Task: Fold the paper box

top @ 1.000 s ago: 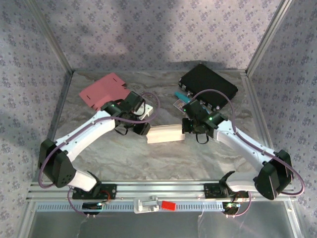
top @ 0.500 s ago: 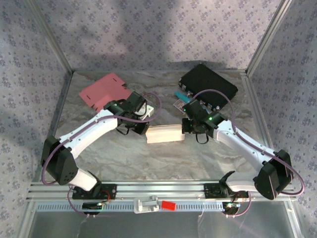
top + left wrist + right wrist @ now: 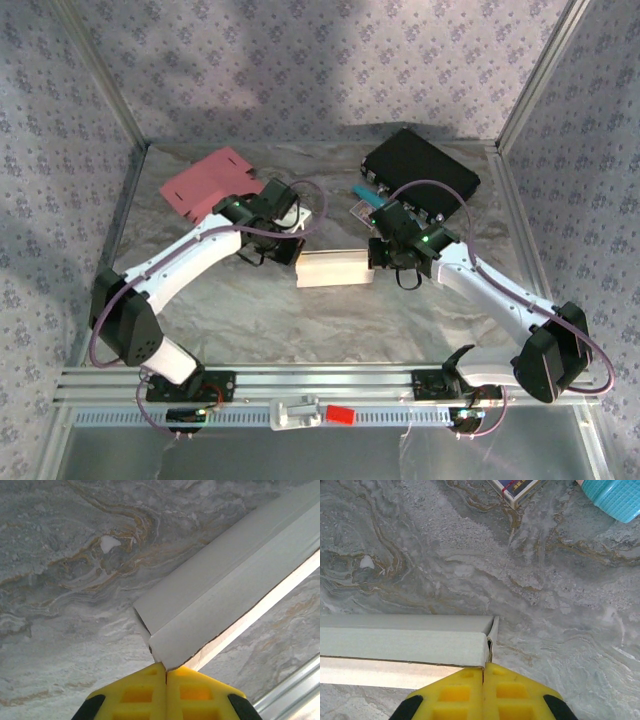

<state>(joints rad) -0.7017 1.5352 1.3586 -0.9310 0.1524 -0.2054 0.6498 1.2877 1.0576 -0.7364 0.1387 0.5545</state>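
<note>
The white paper box (image 3: 335, 268) lies as a long, partly folded strip at the table's middle. My left gripper (image 3: 297, 255) is at its left end and my right gripper (image 3: 376, 257) at its right end. In the left wrist view the yellow fingers meet at the tips, and the left gripper (image 3: 166, 667) pinches the near corner of the box (image 3: 225, 585). In the right wrist view the right gripper (image 3: 483, 667) is shut on the thin end flap of the box (image 3: 405, 647), whose end wall stands upright just beyond the tips.
A flat pink cardboard blank (image 3: 208, 183) lies at the back left. A black case (image 3: 420, 172) sits at the back right, with a teal basket (image 3: 368, 195) and a small packet (image 3: 517, 487) in front of it. Patterned walls close in three sides.
My left gripper has closed from open onto the box's left corner, and its arm has shifted slightly toward the box. The right gripper stayed shut in place.
</note>
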